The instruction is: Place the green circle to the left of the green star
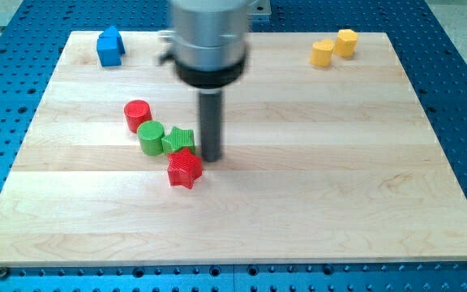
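The green circle point(151, 136) lies on the wooden board, touching the left side of the green star point(179, 139). A red circle point(137, 114) sits just above and left of the green circle. A red star point(184, 169) lies just below the green star. My tip point(212, 157) stands on the board right beside the green star, at its right, and just above and right of the red star.
A blue block point(110, 46) sits near the board's top left corner. Two yellow blocks point(322, 53) point(346, 41) sit near the top right. The board point(298, 178) lies on a blue perforated table.
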You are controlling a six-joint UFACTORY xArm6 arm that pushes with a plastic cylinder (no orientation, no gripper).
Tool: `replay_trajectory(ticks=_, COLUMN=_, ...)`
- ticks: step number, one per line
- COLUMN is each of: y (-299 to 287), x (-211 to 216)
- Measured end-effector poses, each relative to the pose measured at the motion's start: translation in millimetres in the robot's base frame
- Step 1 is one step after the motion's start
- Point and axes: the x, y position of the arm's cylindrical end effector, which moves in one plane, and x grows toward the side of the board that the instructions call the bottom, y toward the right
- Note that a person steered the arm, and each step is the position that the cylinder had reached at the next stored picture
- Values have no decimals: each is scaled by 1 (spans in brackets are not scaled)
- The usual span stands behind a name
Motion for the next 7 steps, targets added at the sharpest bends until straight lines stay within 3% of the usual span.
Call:
replay_trajectory(ticks=1, y=-61, x=-2)
replay_trajectory(ticks=3, y=-112, x=-3)
replay_trajectory(ticks=4, y=-110, x=-37)
replay_trajectory(ticks=5, y=-152, x=-50)
replay_trajectory(ticks=7, y=-157, x=-87)
